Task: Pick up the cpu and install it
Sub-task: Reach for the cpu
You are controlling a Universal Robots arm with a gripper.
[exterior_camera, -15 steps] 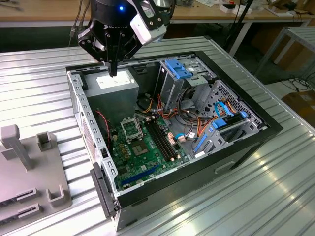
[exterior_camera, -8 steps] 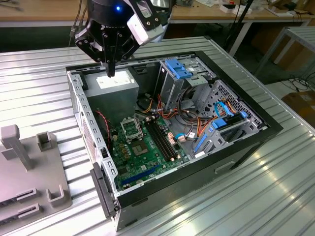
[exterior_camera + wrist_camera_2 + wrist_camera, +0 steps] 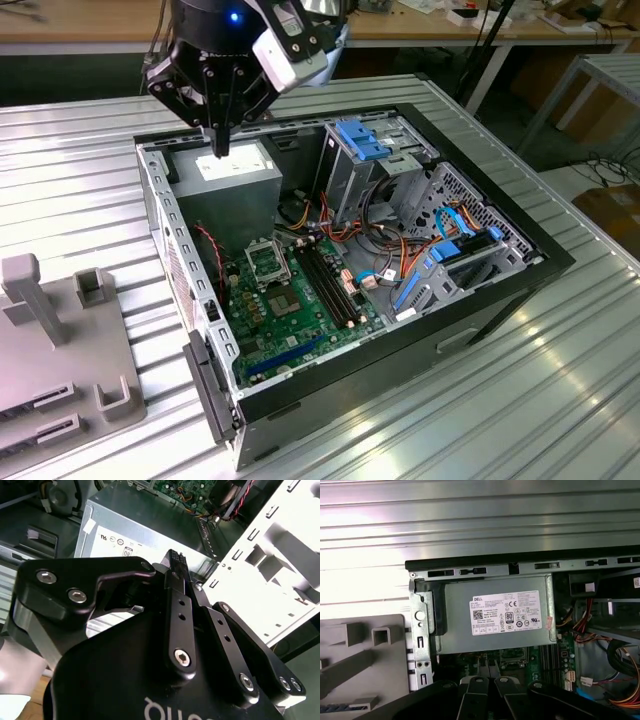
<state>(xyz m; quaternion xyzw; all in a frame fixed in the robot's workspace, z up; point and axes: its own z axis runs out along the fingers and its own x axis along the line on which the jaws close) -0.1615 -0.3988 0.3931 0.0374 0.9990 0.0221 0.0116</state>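
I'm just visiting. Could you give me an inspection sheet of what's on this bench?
surface: ribbed silver metal table, carrying an open black computer case.
job's things: silver-framed square socket on the green motherboard, inside the case.
clutter: grey plastic fixture block at the exterior view's left.
grippers: black end effector, shut, hanging over the grey metal power supply box.
cables: orange and blue wires bundled inside the case.
surroundings: wooden workbench behind.
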